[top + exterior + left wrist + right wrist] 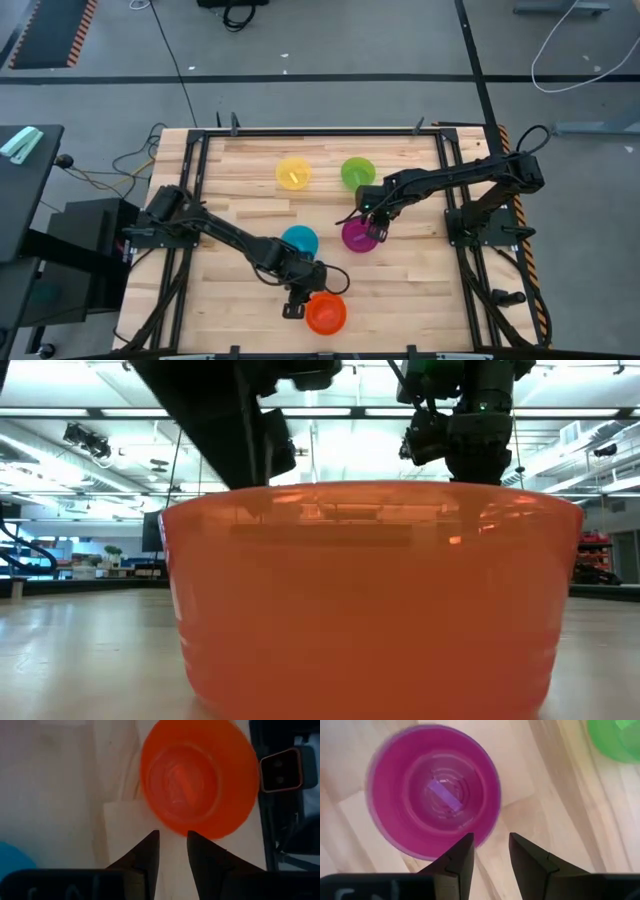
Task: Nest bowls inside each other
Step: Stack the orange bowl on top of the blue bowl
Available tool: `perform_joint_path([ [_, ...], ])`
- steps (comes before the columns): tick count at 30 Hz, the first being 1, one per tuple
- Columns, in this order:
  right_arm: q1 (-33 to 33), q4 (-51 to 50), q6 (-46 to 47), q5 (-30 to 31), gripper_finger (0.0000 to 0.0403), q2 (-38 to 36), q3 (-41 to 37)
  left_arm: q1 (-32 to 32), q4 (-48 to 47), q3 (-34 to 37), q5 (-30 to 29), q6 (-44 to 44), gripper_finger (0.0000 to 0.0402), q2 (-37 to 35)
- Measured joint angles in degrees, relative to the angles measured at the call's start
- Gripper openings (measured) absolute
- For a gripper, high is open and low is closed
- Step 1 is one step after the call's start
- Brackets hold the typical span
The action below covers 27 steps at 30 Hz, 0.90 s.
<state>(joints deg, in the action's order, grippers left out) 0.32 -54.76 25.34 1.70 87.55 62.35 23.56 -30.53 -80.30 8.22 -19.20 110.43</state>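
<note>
Hovering with fingers slightly spread, the left gripper lines up on the orange bowl rim to pinch it, the right gripper likewise over the magenta bowl

- My left arm reaches from nine o'clock toward six, wrist bent down; my left gripper hangs low with its fingers a narrow gap apart.
- My right arm stretches from three o'clock to centre; my right gripper points down, fingers slightly parted.
</note>
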Motion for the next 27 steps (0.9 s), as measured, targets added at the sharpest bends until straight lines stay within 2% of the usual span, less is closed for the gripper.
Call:
perform_joint_path([
  [7,0.0,-1.5,0.0,1.4,0.013,0.0,0.0,0.8,-5.0,-5.1,0.1,1.9,0.0107,3.8],
  [13,0.0,-1.8,0.0,1.5,0.013,-0.7,0.0,0.4,-6.7,-5.8,0.1,1.5,0.0107,5.2],
  [27,0.0,-1.6,-0.3,2.3,0.013,-2.4,-0.1,-0.6,-3.9,-6.7,1.1,-0.7,0.0107,6.3],
])
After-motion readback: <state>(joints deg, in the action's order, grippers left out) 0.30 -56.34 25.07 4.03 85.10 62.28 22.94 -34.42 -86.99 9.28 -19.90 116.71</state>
